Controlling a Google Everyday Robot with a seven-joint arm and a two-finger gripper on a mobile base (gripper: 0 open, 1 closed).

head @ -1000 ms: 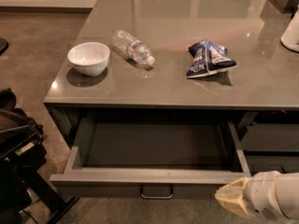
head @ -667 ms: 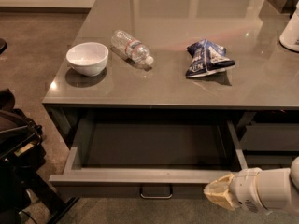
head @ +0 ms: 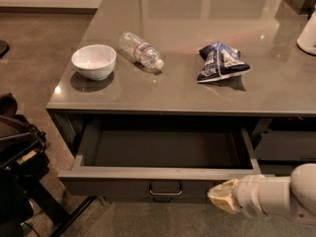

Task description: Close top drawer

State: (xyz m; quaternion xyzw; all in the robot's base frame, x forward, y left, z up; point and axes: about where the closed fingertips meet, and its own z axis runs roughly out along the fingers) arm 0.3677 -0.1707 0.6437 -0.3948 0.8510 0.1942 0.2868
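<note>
The top drawer stands pulled far out from under the grey counter, its grey inside bare. Its dark front carries a small metal loop handle at the centre. My gripper comes in from the lower right on a white arm. Its cream-coloured tip sits at the drawer front, right of the handle, close to or touching the front panel.
On the counter lie a white bowl, a clear plastic bottle on its side and a blue chip bag. A white object stands at the far right edge. Dark equipment stands on the floor at left. Another drawer front sits at right.
My gripper has moved left along the drawer front, closer to the handle. The drawer looks less far open than before.
</note>
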